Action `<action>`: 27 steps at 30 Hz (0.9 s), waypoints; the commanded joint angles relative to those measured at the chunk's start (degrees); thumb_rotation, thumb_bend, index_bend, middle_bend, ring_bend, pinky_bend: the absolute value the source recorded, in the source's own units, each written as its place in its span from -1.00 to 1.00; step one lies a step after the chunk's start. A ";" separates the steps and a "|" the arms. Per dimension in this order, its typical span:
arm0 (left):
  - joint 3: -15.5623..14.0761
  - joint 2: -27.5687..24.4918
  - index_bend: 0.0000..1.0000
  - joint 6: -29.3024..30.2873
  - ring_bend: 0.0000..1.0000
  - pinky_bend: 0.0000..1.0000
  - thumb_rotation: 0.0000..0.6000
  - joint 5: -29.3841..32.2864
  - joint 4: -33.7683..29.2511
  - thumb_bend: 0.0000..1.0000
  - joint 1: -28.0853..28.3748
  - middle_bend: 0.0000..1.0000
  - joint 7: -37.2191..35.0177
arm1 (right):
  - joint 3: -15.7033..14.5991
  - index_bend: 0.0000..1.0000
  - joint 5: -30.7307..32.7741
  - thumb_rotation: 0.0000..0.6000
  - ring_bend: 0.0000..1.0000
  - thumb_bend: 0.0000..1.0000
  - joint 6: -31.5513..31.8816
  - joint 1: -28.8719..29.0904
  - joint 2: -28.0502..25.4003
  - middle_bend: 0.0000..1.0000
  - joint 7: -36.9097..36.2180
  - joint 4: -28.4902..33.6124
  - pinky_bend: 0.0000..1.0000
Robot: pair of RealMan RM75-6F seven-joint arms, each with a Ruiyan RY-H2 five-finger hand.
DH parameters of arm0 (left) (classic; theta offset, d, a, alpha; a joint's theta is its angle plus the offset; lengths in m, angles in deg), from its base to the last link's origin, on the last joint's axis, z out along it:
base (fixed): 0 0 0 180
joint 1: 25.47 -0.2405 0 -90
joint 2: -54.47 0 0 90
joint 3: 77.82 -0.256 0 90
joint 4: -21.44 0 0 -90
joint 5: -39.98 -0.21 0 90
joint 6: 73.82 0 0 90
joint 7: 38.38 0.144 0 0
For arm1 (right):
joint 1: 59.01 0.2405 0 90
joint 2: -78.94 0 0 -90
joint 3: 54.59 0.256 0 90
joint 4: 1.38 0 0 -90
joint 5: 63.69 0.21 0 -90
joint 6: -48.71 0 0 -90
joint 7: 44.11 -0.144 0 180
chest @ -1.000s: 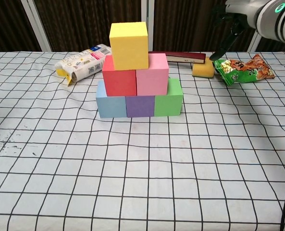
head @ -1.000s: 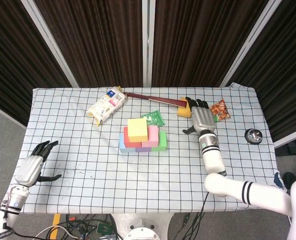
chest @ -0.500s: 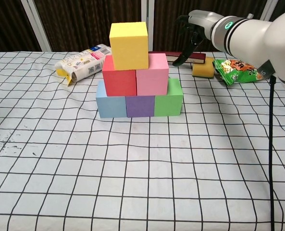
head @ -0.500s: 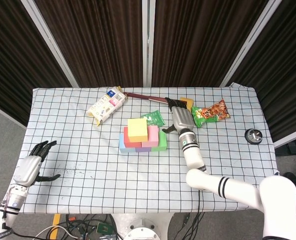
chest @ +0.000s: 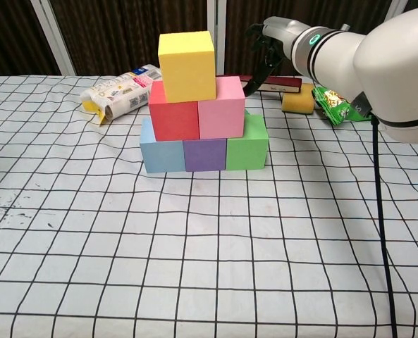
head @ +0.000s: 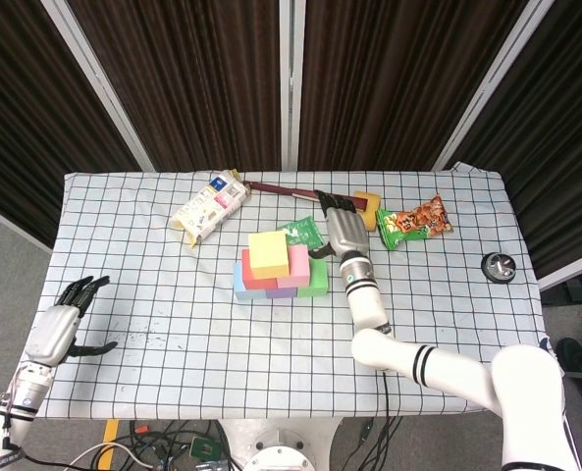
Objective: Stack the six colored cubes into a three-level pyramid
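6 cubes already stand as a 3-level pyramid (chest: 203, 105) mid-table, yellow cube (chest: 187, 65) on top, so I judge stacking finished: right hand (head: 342, 228), empty with fingers apart, need only clear away, left hand (head: 63, 324) spread at the near-left corner.

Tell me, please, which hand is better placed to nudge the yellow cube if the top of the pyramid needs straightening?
Probably the right hand: it hovers beside the yellow cube, while the left hand sits at the table's near-left corner.
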 commanded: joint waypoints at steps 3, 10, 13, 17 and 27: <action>0.03 -0.08 -0.89 -0.02 -0.96 -0.86 1.00 -0.05 -0.05 -1.00 0.04 -0.79 -0.06 | 0.24 -1.00 0.64 1.00 -1.00 -1.00 -0.09 0.06 0.11 -0.77 0.70 -0.39 -1.00; 0.06 -0.22 -0.89 -0.02 -0.96 -0.86 1.00 -0.16 -0.23 -1.00 0.12 -0.79 0.07 | 0.33 -1.00 0.91 1.00 -1.00 -1.00 0.29 -0.36 -0.72 -0.77 1.62 0.69 -1.00; 0.07 -0.22 -0.89 -0.09 -0.96 -0.86 1.00 -0.18 -0.29 -1.00 0.18 -0.79 0.10 | 0.18 -1.00 0.90 1.00 -1.00 -1.00 0.97 -0.87 -1.64 -0.77 2.17 1.95 -1.00; 0.00 -0.16 -0.89 -0.28 -0.96 -0.86 1.00 -0.29 -0.36 -1.00 0.29 -0.79 0.26 | -0.34 -1.00 1.10 1.00 -1.00 -1.00 2.00 -2.04 -3.40 -0.77 2.98 3.77 -1.00; -0.08 -0.15 -0.89 -0.28 -0.96 -0.86 1.00 -0.17 -0.02 -1.00 0.17 -0.79 0.03 | -3.06 -1.00 3.22 1.00 -1.00 -1.00 0.01 -4.37 -2.42 -0.77 3.30 0.45 -1.00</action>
